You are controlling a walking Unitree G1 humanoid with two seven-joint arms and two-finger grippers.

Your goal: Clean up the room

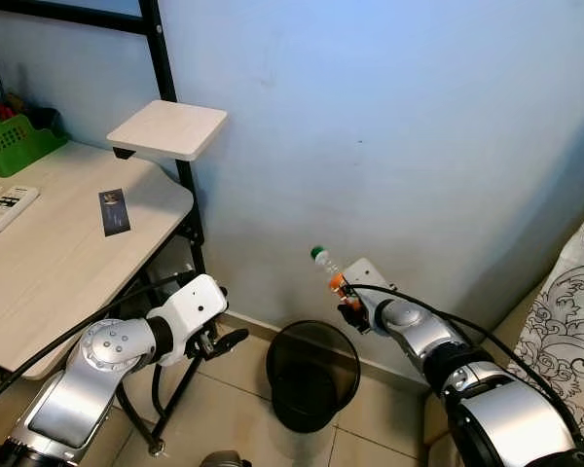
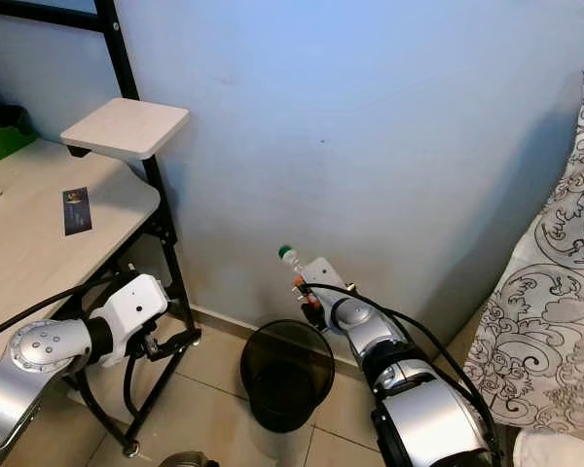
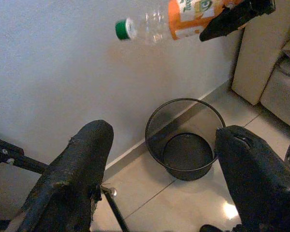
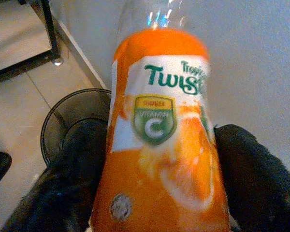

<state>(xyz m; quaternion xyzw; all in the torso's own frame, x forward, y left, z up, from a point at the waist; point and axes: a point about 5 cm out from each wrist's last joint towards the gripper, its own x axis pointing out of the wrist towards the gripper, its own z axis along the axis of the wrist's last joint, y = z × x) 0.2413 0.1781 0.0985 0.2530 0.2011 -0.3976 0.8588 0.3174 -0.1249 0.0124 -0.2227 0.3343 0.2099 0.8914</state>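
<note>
right gripper [image 1: 346, 297]: jaws clamp orange juice bottle [image 4: 159, 145] above wire wastebasket [image 1: 311, 375] | left gripper [image 1: 224, 342]: jaws apart, empty, near bench [image 1: 49, 263]

I am in a room in a home. A pale wooden desk [image 1: 58, 263] stands by a light blue wall [image 1: 389, 126]. On it are a remote control [image 1: 5, 207] and a green basket [image 1: 15, 141]. A black wire bin [image 1: 311, 375] sits on the tiled floor [image 1: 234, 409]. A flowery bed cover [image 2: 555, 292] hangs nearby.
</note>
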